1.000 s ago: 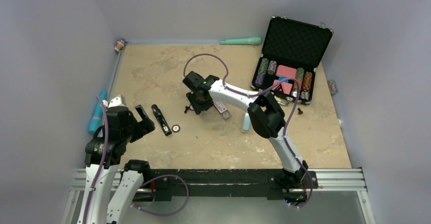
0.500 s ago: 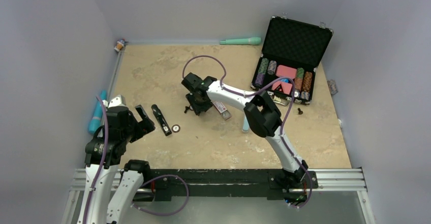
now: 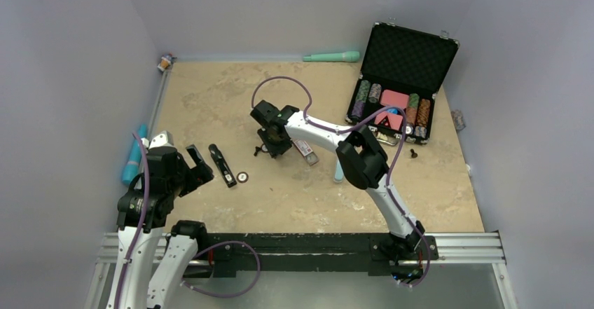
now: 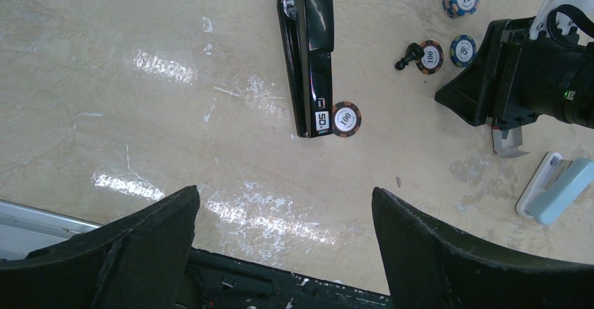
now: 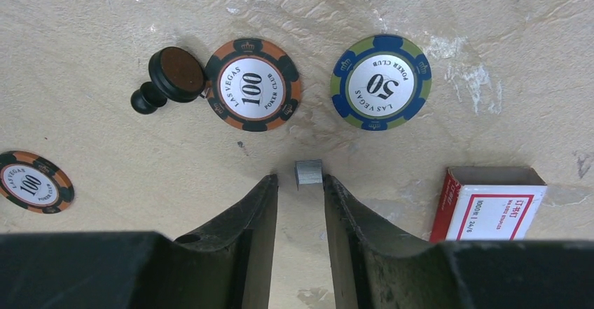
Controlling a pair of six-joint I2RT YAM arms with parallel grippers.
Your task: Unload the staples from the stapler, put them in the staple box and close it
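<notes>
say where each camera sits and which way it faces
Top external: high behind the bases, looking down at the table; both arms show.
Left wrist: above the near left, looking down at the black stapler; left fingers below.
Right wrist: low mid-table, facing down at the staples; right fingers flank them.
Both wrist views share the orange chip by the black pawn.

Glossy plastic stapler (image 4: 313, 50), dull metal staples (image 5: 309, 172)

A: Desk (image 3: 231, 92) surface?
B: Beige, mottled. Black stapler (image 4: 313, 50) lies flat, 100 chip (image 4: 346, 118) touching its end.
A: Middle?
B: Staples (image 5: 309, 173), one short strip. Near it: 50 chip (image 5: 380, 81), black pawn (image 5: 168, 76), red-and-white box (image 5: 490, 207).
</notes>
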